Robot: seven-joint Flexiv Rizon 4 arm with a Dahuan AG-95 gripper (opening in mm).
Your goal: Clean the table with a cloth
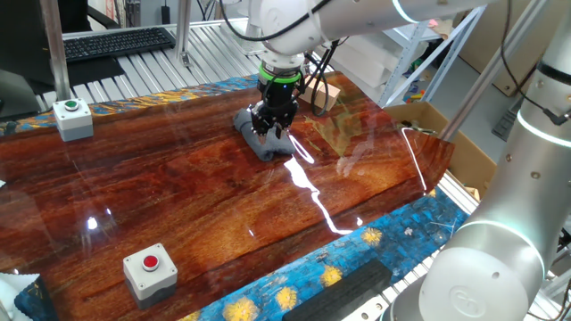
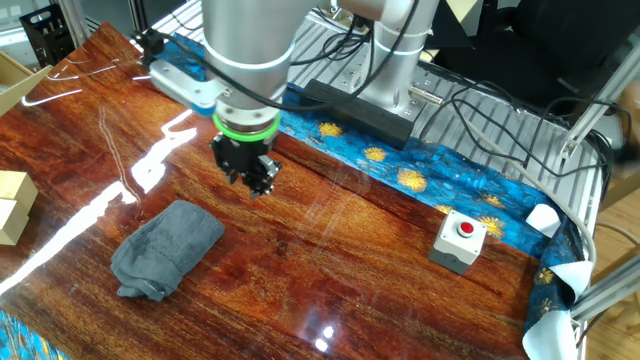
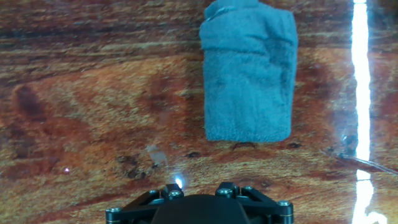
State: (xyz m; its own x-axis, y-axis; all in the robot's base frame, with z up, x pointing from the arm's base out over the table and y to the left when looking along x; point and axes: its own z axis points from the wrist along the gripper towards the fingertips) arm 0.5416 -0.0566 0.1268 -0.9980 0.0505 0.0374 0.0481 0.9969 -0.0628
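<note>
hovering above the large glossy reddish-brown wood-grain tabletop, near the centre of the other fixed view: black two-finger gripper under a green-ringed wrist, holding nothing; cannot tell how wide the jaws stand, since fingertips are out of frame in the hand view and bunched dark in both fixed views; lying flat in the lower left of the other fixed view, apart from the gripper: small soft grey-blue folded fabric cloth; same cloth in the upper middle of the hand view, ahead of the fingers and untouched; in one fixed view partly hidden behind the gripper, cloth showing just below it.

step in hand, by judgement: reaching for the cloth before any wiping; to do well, centre over the thick folded middle rather than a loose edge, come straight down, close on enough fabric to keep it from slipping out, then drag with light even pressure so the folds stay flat on the wood; worth keeping strokes away from the button boxes and blocks.

counted: one cloth; one gripper; one grey box with a red button, lower left of one fixed view and at right of the other fixed view; one grey box with a green button upper left; two small tan wooden blocks stacked at the left edge.
</note>
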